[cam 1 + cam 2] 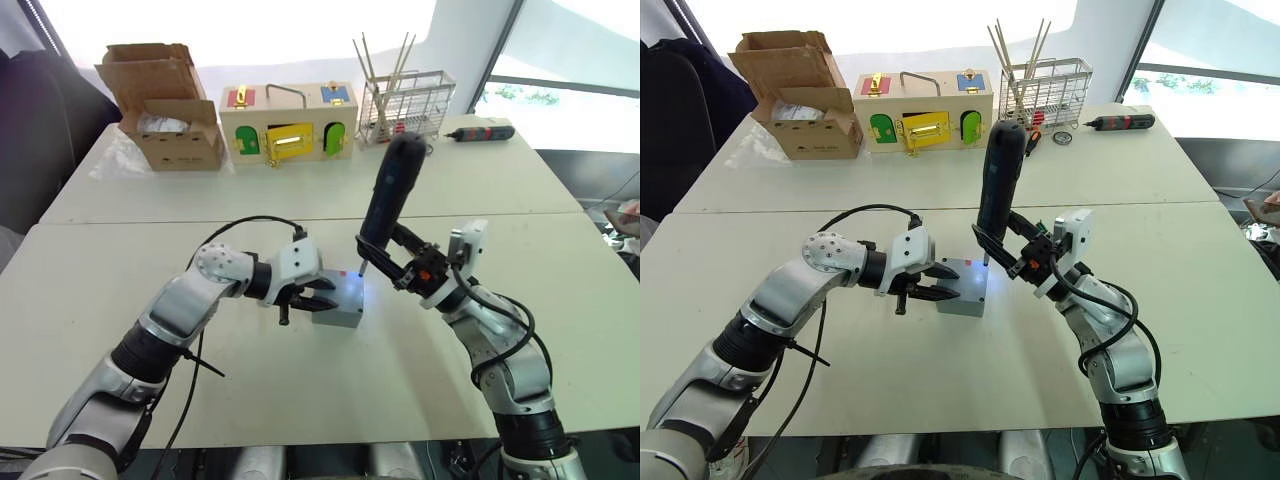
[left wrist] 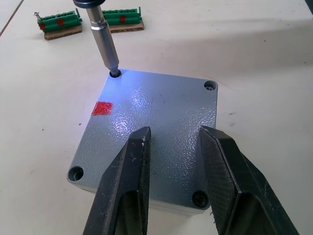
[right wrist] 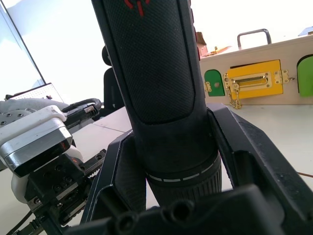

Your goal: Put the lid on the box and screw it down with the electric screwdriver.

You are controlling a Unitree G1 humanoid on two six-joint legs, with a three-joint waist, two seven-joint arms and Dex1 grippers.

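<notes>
Two black fingers (image 2: 127, 191) of the left claw (image 1: 313, 296) stand a little apart over the near edge of the lid (image 2: 156, 132), gripping nothing; whether they press on it cannot be told. That lid already sits flush on the box (image 1: 337, 317), which rests near the middle of the counter (image 1: 120, 350), toward the robot's edge. So the placing looks done and the screwing is under way. Screws appear seated in two corner holes, one hole looks empty, and the metal bit (image 2: 103, 41) is down in the fourth, lit blue-white by the tool's light. At least the empty corner probably remains.

The right claw (image 1: 395, 262) is clamped round the lower body of the electric screwdriver (image 1: 388, 195). Its long axis stands nearly upright, the bit pointing down into the lid's corner beside the red mark (image 2: 102, 108), the butt leaning slightly toward the counter's far edge.
</notes>
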